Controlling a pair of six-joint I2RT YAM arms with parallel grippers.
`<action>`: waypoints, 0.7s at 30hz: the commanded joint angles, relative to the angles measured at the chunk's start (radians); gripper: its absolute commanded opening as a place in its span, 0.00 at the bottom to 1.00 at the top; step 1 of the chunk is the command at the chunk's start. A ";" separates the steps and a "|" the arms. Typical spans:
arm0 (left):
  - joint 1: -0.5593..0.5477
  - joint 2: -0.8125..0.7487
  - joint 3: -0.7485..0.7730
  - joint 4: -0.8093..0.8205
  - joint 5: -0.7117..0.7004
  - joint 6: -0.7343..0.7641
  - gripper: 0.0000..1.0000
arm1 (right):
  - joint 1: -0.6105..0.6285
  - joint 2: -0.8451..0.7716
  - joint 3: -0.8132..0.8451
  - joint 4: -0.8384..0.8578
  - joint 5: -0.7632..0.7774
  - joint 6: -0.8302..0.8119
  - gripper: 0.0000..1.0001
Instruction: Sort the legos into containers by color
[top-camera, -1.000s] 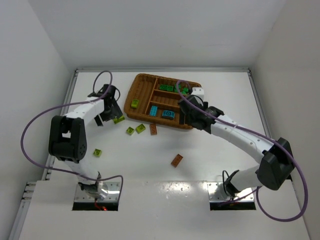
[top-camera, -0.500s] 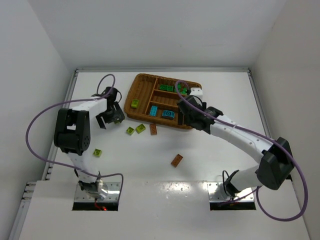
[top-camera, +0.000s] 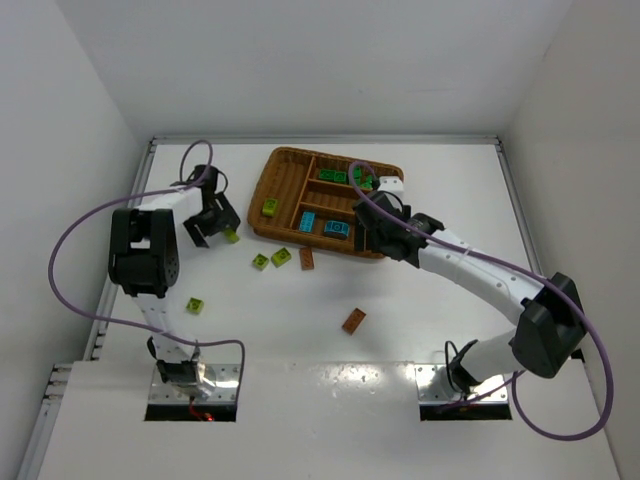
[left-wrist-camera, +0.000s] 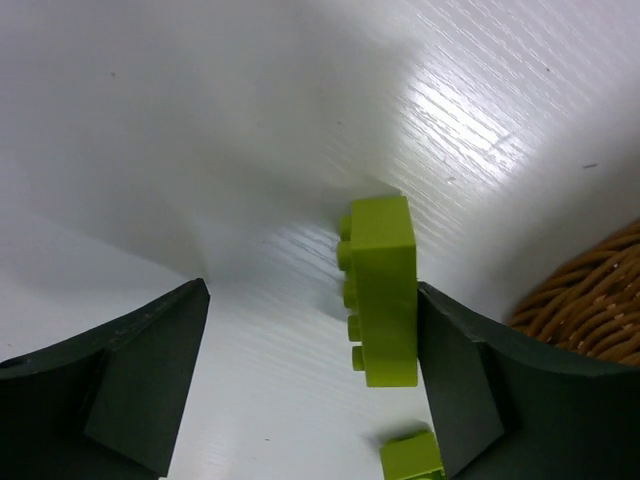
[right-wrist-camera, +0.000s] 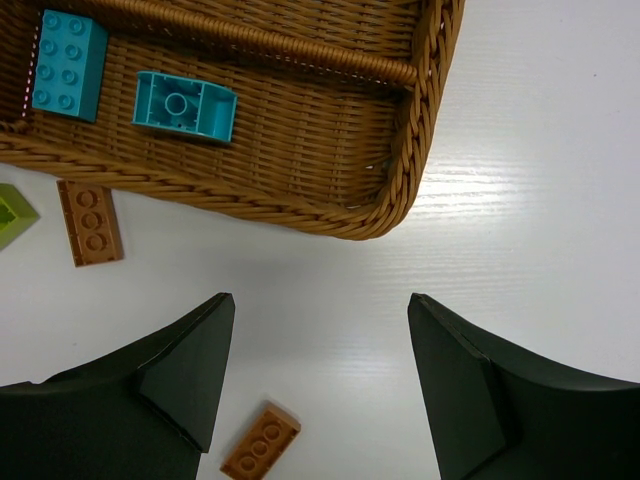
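Note:
The brown wicker tray (top-camera: 262, 190) holds a lime brick (top-camera: 270, 207) in its long section, two blue bricks (top-camera: 307, 221) and some green bricks (top-camera: 333, 176) in its slots. My left gripper (top-camera: 213, 226) is open low over the table, left of the tray. A lime brick (left-wrist-camera: 385, 290) stands on edge against its right finger (left-wrist-camera: 460, 380); it also shows from above (top-camera: 232, 236). My right gripper (top-camera: 372, 233) is open and empty over the tray's near right corner (right-wrist-camera: 400, 195). The blue bricks (right-wrist-camera: 68, 65) lie in the slot ahead.
Loose on the table: two lime bricks (top-camera: 260, 261) (top-camera: 281, 257), an orange brick (top-camera: 307, 260) by the tray's near edge, a lime brick (top-camera: 195, 305) at the left, an orange brick (top-camera: 353, 321) in the middle, also below my right gripper (right-wrist-camera: 262, 442).
My left gripper has come down beside the lime brick and shifted a little left; the brick now stands at its right finger. The right arm has barely moved.

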 joint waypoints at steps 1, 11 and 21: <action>0.013 -0.004 0.027 0.032 0.042 0.000 0.86 | 0.004 0.003 0.032 0.022 0.003 0.014 0.71; 0.013 -0.051 0.016 0.032 0.085 0.020 0.35 | 0.004 0.003 0.041 0.013 0.012 0.014 0.71; -0.173 -0.121 0.204 0.032 0.122 0.059 0.19 | 0.004 -0.006 0.050 0.004 0.030 0.025 0.71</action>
